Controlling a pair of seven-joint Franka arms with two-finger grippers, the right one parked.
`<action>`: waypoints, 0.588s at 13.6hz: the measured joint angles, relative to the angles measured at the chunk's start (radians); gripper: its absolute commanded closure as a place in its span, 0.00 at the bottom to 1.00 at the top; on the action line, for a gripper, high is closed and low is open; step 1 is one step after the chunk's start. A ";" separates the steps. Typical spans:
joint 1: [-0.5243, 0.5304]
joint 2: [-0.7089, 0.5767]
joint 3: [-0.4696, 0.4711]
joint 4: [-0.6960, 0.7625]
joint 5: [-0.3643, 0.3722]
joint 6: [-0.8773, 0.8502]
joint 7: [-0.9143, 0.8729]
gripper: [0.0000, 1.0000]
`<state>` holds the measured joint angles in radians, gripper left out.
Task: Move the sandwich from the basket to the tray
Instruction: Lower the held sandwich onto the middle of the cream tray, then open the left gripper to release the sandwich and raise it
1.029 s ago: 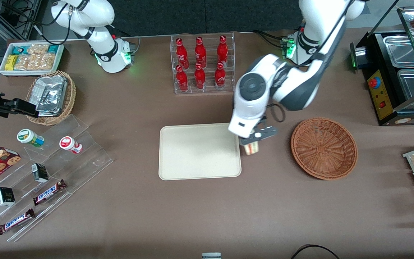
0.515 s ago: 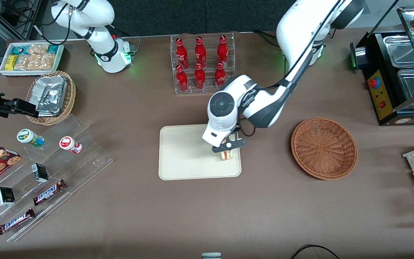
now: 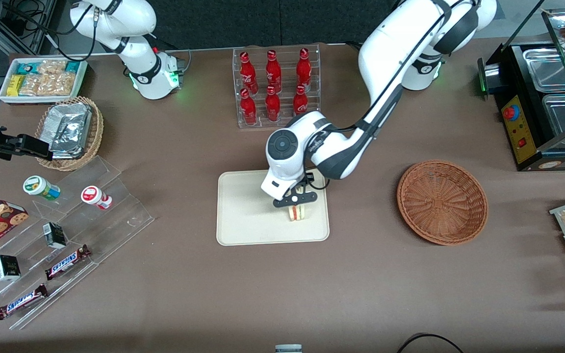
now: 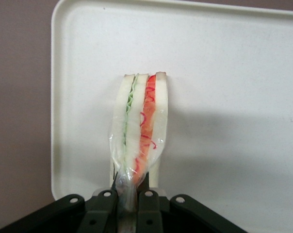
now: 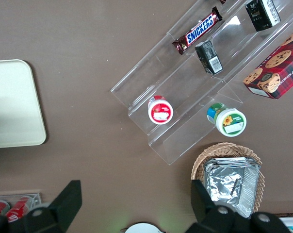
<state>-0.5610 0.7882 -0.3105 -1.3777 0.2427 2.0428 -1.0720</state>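
Cream plastic fills the wrist view: the tray lies under our claw, and the sandwich sticks straight out from between the fingers, which are clenched on its narrow wrapped end. Only here do we see the clear film around the wedge, the green layer beside the red one, and the three white bread slices side by side. Its long axis runs straight away from the claw, with the square cut end farthest from the fingers and the layers standing on edge.

From the front we see what the wrist camera cannot: the claw hangs over the part of the tray toward the working arm's end, with the sandwich just below it, its striped edge facing the camera. We cannot tell from either view whether the wedge touches the tray surface. The basket sits well apart from the claw, toward the working arm's end of the table. A rack of red bottles stands farther from the camera than the claw.
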 measured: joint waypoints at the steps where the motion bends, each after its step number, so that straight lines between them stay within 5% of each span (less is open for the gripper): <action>1: -0.003 0.006 0.000 0.001 0.002 0.010 -0.003 0.93; 2: -0.003 0.009 0.000 0.002 0.002 0.013 -0.004 0.43; 3: -0.003 0.010 0.002 0.003 0.003 0.013 -0.004 0.03; 8: -0.002 0.008 0.005 0.029 0.005 0.010 -0.005 0.01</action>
<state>-0.5630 0.7959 -0.3057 -1.3491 0.2477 2.0526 -1.0771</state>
